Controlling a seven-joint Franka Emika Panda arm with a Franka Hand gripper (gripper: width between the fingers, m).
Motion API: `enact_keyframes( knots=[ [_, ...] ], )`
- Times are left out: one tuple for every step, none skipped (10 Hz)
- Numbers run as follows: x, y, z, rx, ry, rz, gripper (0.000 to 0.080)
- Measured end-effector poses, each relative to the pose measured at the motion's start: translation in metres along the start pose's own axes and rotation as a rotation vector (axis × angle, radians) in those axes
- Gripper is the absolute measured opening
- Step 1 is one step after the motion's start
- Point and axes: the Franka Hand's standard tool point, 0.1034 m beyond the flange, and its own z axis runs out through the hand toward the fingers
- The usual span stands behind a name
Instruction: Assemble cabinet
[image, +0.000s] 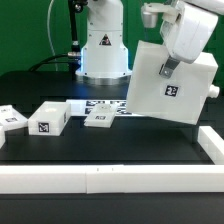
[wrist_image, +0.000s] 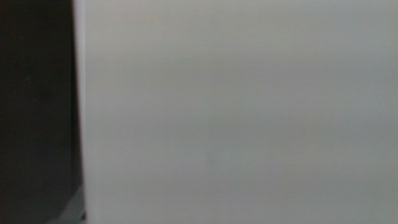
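Note:
The cabinet (image: 160, 95), a large white boxy case with a black-and-white tag on its front, is tilted at the exterior view's right, above the black table. My gripper (image: 167, 70) comes down from above and is shut on the cabinet's upper edge, with one dark finger (image: 169, 66) lying over the front face. In the wrist view a blurred pale surface of the cabinet (wrist_image: 240, 110) fills nearly the whole picture, and my fingers do not show there.
Three small flat white tagged blocks (image: 10, 118) (image: 50, 120) (image: 97, 116) lie in a row at the exterior view's left. The marker board (image: 112, 105) lies behind them. A long white rail (image: 100, 178) borders the front and right. The arm's base (image: 103, 50) stands behind.

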Motion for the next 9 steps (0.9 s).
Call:
enact_keyframes(
  knots=[
    [-0.019, 0.005, 0.000, 0.004, -0.017, -0.090, 0.0438],
    [-0.028, 0.013, -0.002, 0.005, -0.031, -0.179, 0.0438],
    [-0.030, 0.024, -0.003, 0.007, -0.049, -0.314, 0.0438],
    [-0.027, 0.027, -0.005, 0.006, -0.047, -0.314, 0.0438],
    [-0.028, 0.025, -0.003, 0.010, -0.047, -0.314, 0.0438],
    [-0.028, 0.025, -0.002, 0.012, -0.047, -0.314, 0.0438],
    [-0.032, 0.028, -0.001, 0.004, -0.049, -0.401, 0.0438],
    [-0.042, 0.036, 0.002, -0.012, -0.047, -0.518, 0.0438],
    [-0.046, 0.048, 0.001, -0.022, -0.067, -0.647, 0.0438]
  ],
)
